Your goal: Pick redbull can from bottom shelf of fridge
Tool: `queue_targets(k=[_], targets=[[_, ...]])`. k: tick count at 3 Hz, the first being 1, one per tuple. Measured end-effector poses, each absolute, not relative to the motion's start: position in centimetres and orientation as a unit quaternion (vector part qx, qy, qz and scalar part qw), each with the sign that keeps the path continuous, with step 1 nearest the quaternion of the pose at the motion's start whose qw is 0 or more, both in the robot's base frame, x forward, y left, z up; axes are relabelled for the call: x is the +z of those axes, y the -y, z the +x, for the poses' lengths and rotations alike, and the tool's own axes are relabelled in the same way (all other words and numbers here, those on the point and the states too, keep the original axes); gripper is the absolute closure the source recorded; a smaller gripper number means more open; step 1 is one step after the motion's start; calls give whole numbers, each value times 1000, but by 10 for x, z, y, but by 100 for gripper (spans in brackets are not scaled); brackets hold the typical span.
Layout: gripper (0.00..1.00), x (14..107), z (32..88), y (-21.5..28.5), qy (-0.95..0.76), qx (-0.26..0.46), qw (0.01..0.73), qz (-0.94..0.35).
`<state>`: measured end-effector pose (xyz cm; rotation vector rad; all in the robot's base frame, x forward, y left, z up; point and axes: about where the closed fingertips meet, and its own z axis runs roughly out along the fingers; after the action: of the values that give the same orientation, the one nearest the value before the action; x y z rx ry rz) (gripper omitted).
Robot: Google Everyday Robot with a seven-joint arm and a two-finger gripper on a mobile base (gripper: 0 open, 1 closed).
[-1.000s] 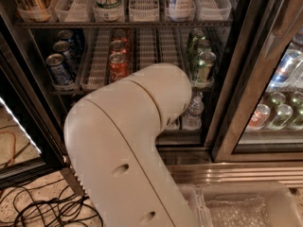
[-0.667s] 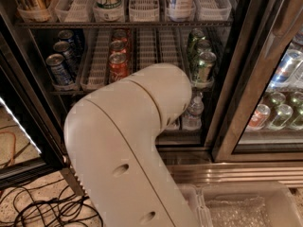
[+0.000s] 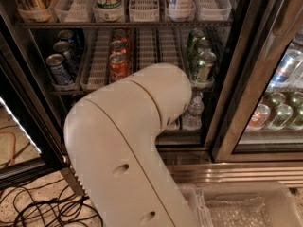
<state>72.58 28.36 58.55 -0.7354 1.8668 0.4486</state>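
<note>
Arm: our thick white arm (image 3: 128, 141) fills the near middle, and its far end reaches into the fridge (image 3: 246, 79) at low height.
Gripper: it is hidden behind the arm's rounded joint, somewhere low inside the fridge. It is shut, but we cannot tell whether it is pinching anything.
Can: we cannot spot the can. We judge it stands on the bottom shelf (image 3: 182, 137) behind the arm, left of the bottle (image 3: 193, 112).
Why so low: the target sits on the lowest rack, so we think the arm has to pass under the middle shelf (image 3: 66, 91).
Bottom shelf: only a strip shows right of the arm, with a white lane tray and the clear bottle upright in it.
Middle shelf: blue cans (image 3: 59, 69) are on the left, orange cans (image 3: 118, 65) in the centre and green cans (image 3: 203, 66) on the right. They stand in lanes, probably to keep the rows apart.
Right bay: more cans (image 3: 279, 115) sit behind closed glass.
Floor: it is speckled, with loose cables (image 3: 42, 207) at near left. A ribbed steel base (image 3: 236, 171) runs along near right.
</note>
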Motion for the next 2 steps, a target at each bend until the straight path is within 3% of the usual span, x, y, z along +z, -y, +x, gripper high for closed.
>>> queue_targets(k=[2], targets=[[100, 602, 710, -284, -765, 195, 528, -314]])
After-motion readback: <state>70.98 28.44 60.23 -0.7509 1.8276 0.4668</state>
